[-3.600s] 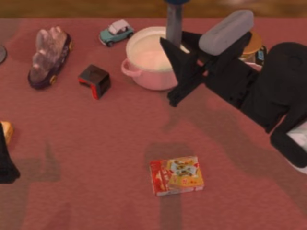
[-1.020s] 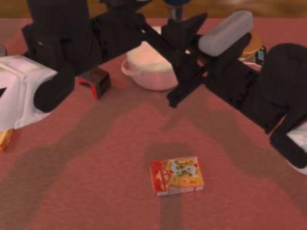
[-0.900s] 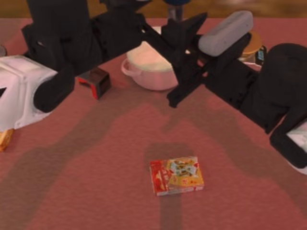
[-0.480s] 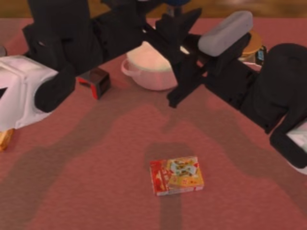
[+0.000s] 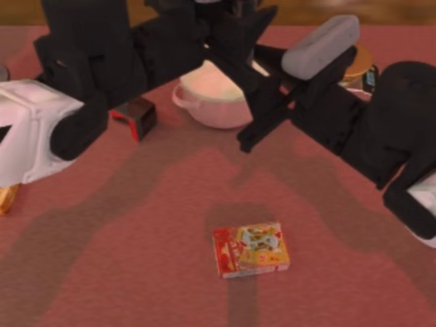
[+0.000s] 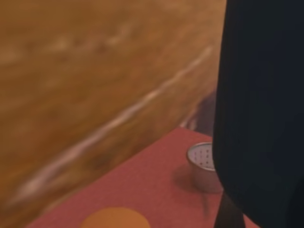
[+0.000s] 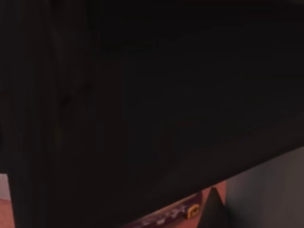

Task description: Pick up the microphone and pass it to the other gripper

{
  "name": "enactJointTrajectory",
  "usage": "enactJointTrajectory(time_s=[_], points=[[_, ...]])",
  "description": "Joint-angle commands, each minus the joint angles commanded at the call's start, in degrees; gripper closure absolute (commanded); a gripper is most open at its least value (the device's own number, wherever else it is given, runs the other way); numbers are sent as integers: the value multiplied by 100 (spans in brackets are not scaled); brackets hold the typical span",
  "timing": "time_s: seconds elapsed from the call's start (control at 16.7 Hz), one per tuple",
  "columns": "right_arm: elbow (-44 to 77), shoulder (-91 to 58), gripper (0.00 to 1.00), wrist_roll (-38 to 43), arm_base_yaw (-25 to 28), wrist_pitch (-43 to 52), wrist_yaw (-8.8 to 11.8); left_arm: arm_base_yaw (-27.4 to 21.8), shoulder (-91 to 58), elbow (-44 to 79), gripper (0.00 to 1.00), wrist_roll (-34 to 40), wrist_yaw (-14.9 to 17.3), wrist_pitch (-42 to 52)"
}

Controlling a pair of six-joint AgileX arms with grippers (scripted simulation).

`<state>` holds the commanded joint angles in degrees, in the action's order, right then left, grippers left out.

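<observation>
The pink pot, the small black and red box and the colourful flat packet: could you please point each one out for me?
pink pot (image 5: pixel 204 114): top view, on its outer wall below the rim.
small black and red box (image 5: pixel 136 116): top view, on its dark top face.
colourful flat packet (image 5: pixel 251 249): top view, middle of its printed face.

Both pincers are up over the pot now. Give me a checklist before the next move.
1. Left pincer meets right pincer above the pot: ok.
2. Mic seen from the top: not ok, the arms hide it.
3. Mic in the left wrist view: cannot tell; a large dark navy shape may be it.
4. Either pincer's hold on the mic: cannot tell.
5. Right wrist view usable: not ok, dark.
6. Box clear of the arms: ok.
</observation>
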<state>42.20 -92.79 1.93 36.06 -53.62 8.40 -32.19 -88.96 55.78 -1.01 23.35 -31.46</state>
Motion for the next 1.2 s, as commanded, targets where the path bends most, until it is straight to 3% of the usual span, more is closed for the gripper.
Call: enactJointTrajectory(time_s=[0.42,1.2], points=[[0,0,100,0,0,0,0,0,0,0,100,0,0,0],[0,0,2,0,0,0,0,0,0,0,100,0,0,0]])
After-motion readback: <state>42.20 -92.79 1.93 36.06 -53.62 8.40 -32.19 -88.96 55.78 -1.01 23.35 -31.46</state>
